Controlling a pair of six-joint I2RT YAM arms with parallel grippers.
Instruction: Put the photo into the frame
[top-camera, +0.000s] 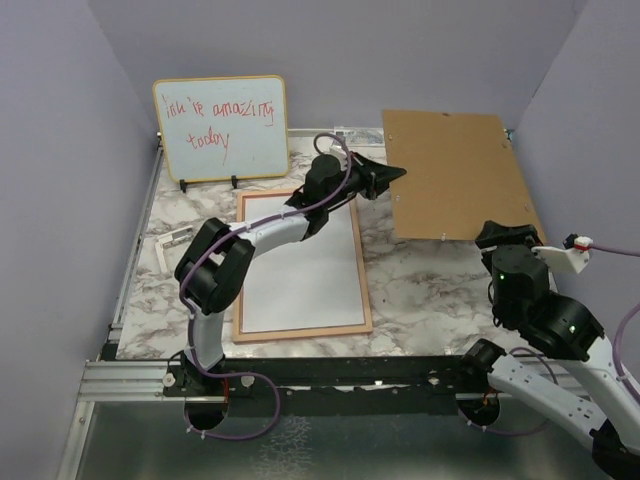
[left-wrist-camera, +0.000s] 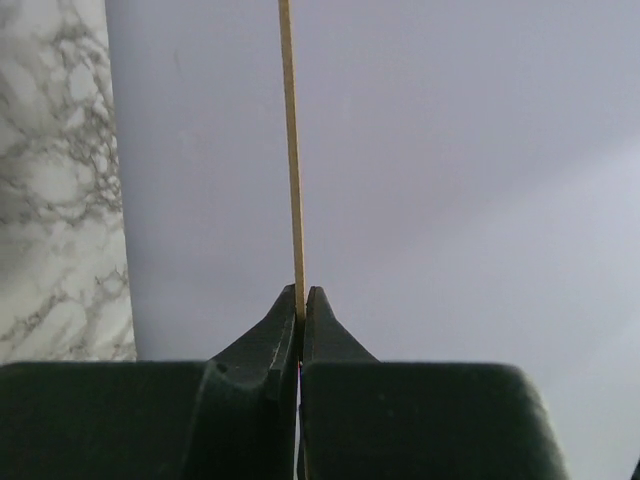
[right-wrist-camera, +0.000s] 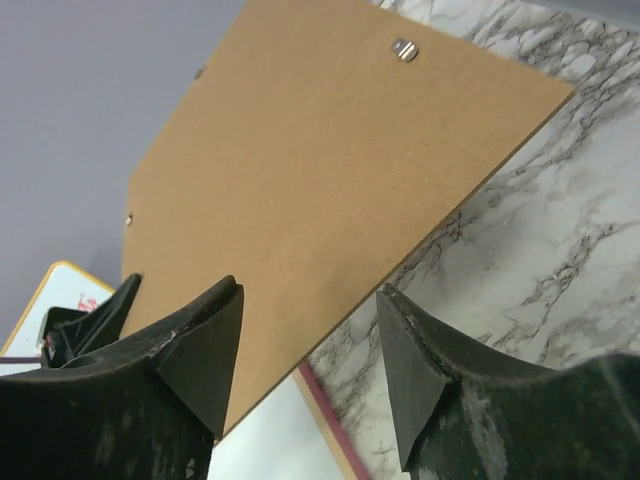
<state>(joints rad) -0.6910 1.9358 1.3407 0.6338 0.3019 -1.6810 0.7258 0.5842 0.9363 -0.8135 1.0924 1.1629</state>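
The frame (top-camera: 366, 270), a thin pinkish wood border, lies flat at the table's middle. A white sheet fills it, the photo (top-camera: 300, 270) with its plain side up. Both show low in the right wrist view: frame (right-wrist-camera: 330, 420), photo (right-wrist-camera: 270, 440). The brown backing board (top-camera: 455, 175) hangs tilted over the table's right side. My left gripper (top-camera: 400, 172) is shut on its left edge, and the board (left-wrist-camera: 291, 150) shows edge-on between the jaws (left-wrist-camera: 301, 292). My right gripper (right-wrist-camera: 310, 295) stands open at the board's (right-wrist-camera: 330, 170) near edge, not touching it; from above it (top-camera: 505, 232) sits by the board's near right corner.
A yellow-edged whiteboard (top-camera: 220, 128) with red handwriting stands at the back left on black feet. Purple walls close in the back and both sides. A metal rail (top-camera: 130, 375) runs along the near edge by the arm bases.
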